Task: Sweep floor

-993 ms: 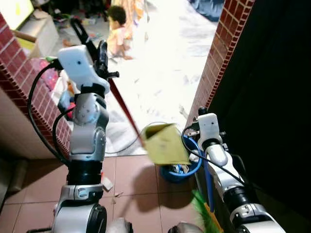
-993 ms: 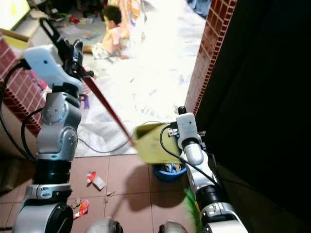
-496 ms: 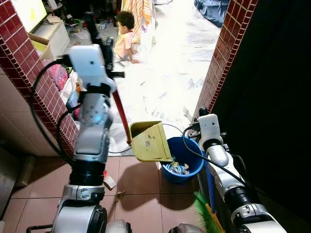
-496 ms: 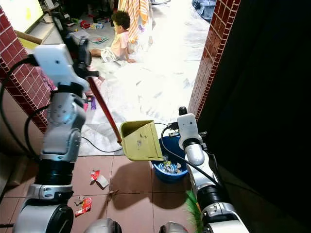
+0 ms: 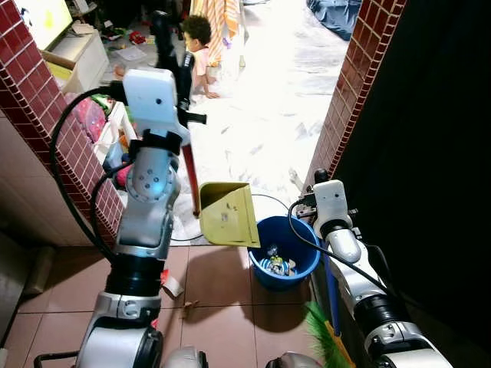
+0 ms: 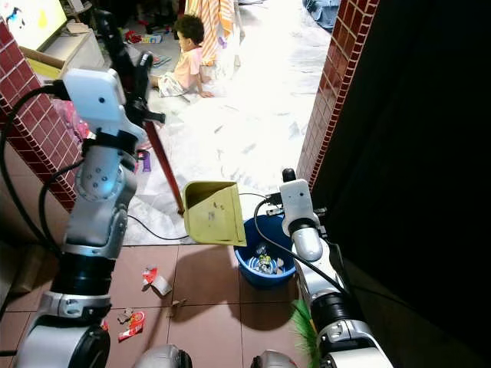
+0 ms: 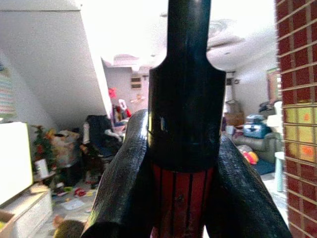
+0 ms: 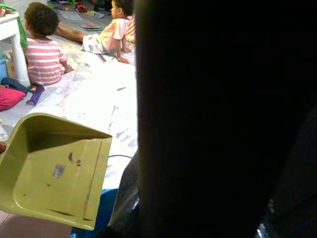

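Dustpan [image 5: 225,215], yellow, hung tilted just beside blue bucket [image 5: 285,247] rim, red handle [image 5: 189,180] clamped upright in left end effector [image 5: 170,47]; right end effector's state untellable.

Silver jointed arms; white wrist housings; looping black cables; black-fingered left gripper [image 5: 170,57].

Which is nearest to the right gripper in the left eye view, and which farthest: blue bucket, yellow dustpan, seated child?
1. Blue bucket: just left of the right gripper, on the floor below it.
2. Yellow dustpan: further left, beyond the bucket, tilted over its rim.
3. Seated child: farthest, across the bright floor in the room beyond.
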Robot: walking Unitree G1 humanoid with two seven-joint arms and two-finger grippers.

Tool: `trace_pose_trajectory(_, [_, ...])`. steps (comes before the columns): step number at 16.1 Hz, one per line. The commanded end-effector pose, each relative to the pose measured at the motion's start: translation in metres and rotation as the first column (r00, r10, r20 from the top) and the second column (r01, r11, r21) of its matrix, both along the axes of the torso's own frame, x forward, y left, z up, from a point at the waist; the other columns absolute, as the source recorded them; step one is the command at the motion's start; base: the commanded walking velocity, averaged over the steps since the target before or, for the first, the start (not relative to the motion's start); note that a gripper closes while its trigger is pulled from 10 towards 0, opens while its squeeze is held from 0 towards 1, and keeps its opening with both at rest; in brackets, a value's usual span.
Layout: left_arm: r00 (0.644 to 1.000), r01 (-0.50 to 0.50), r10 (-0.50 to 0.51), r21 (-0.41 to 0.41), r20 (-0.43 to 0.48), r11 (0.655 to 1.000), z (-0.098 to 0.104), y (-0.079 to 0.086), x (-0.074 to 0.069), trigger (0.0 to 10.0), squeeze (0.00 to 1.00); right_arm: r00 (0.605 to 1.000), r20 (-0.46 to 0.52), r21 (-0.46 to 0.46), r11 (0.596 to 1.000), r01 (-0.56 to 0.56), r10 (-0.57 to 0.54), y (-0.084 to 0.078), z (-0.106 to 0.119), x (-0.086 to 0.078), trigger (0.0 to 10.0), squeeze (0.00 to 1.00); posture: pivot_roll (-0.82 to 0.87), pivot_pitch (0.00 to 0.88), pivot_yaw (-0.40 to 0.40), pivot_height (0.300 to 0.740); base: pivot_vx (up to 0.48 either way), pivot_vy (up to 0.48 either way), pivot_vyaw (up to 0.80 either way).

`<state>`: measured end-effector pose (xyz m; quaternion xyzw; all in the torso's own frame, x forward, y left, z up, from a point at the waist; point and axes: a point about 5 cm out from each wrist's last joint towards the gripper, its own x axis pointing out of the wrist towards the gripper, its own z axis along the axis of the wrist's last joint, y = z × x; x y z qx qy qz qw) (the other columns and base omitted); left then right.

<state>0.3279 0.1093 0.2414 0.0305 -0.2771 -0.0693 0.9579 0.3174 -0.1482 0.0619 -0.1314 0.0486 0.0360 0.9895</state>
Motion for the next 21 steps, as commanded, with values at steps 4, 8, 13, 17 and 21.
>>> trace_pose_trajectory(4, [0.972, 0.223, -0.224, 0.03, 0.075, 0.974, 0.01, -0.043, -0.012, 10.0, 0.0, 0.999, 0.033, -0.003, 1.0, -0.01, 0.01, 0.004, 0.006, 0.005, 10.0, 0.0, -0.03, 0.0, 0.022, 0.74, 0.0, 0.0, 0.0])
trace_pose_trajectory(8, [0.747, 0.621, -0.664, 0.382, -0.024, 0.685, -0.016, -0.103, -0.048, 10.0, 0.0, 0.999, 0.046, -0.004, 1.0, -0.005, 0.005, 0.005, 0.009, 0.007, 10.0, 0.0, -0.04, 0.0, 0.035, 0.74, 0.0, 0.0, 0.0])
trace_pose_trajectory(13, [0.701, 0.664, -0.701, 0.476, -0.128, 0.577, -0.03, -0.107, -0.047, 10.0, 0.0, 0.999, 0.053, -0.003, 1.0, 0.0, 0.0, 0.005, 0.008, 0.007, 10.0, 0.0, -0.04, 0.0, 0.04, 0.74, 0.0, 0.0, 0.0])
trace_pose_trajectory(17, [0.877, 0.443, -0.47, 0.211, 0.098, 0.871, 0.019, -0.072, -0.016, 10.0, 0.0, 0.998, 0.059, -0.005, 1.0, -0.008, 0.009, 0.006, 0.009, 0.008, 10.0, 0.0, -0.03, 0.0, 0.027, 0.74, 0.0, 0.0, 0.0])
trace_pose_trajectory(21, [0.947, 0.189, -0.161, -0.077, 0.276, 0.979, 0.075, -0.012, -0.001, 10.0, 0.0, 0.998, 0.059, -0.005, 1.0, -0.02, 0.02, 0.009, 0.008, 0.008, 10.0, 0.0, -0.03, 0.0, 0.023, 0.74, 0.0, 0.0, 0.0])
